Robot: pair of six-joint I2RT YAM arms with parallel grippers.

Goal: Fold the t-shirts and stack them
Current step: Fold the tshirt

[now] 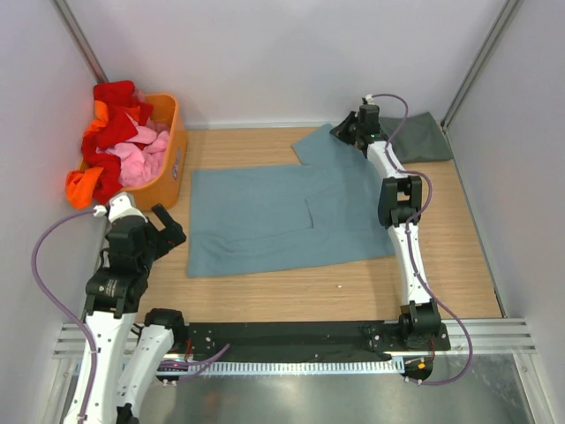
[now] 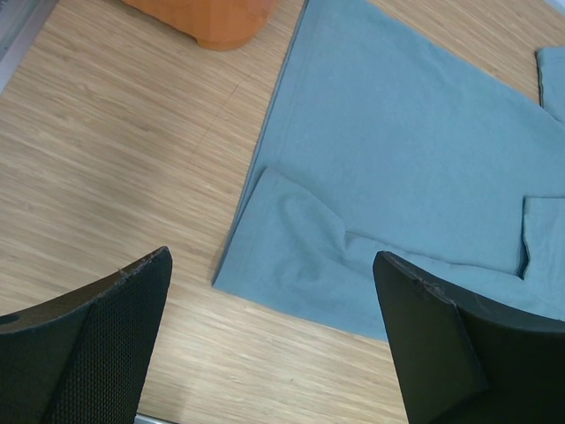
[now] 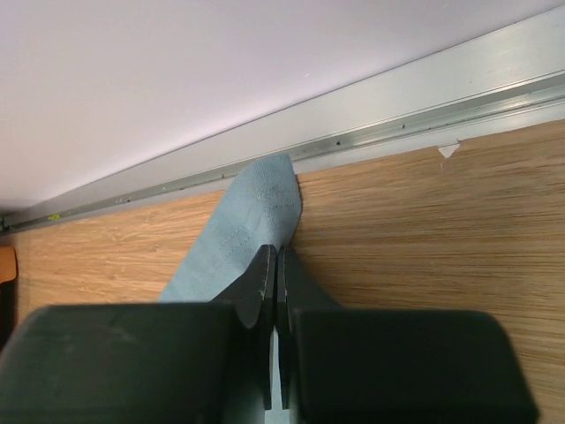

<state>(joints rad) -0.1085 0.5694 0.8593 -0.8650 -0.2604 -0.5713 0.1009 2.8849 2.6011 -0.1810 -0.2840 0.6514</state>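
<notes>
Presently right fingers (image 3: 256, 296) clamp a far corner of the blue t-shirt (image 1: 265, 212); a pull could slip it free. Left fingers (image 2: 97, 344) hang apart.

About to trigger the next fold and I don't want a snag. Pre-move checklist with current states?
1. Grasp, right gripper shut on blue-teal shirt: ok.
2. Free hand, left gripper open, nothing held: ok.
3. Position, left gripper beside the shirt's left edge: ok.
4. Cloth lying flat: not ok, a flap is folded over near the near-left corner.
5. Clearance, dark grey-green shirt apart from the blue one: cannot tell, right arm hides the gap.
6. Clearance, orange basket off the shirt: ok.
</notes>
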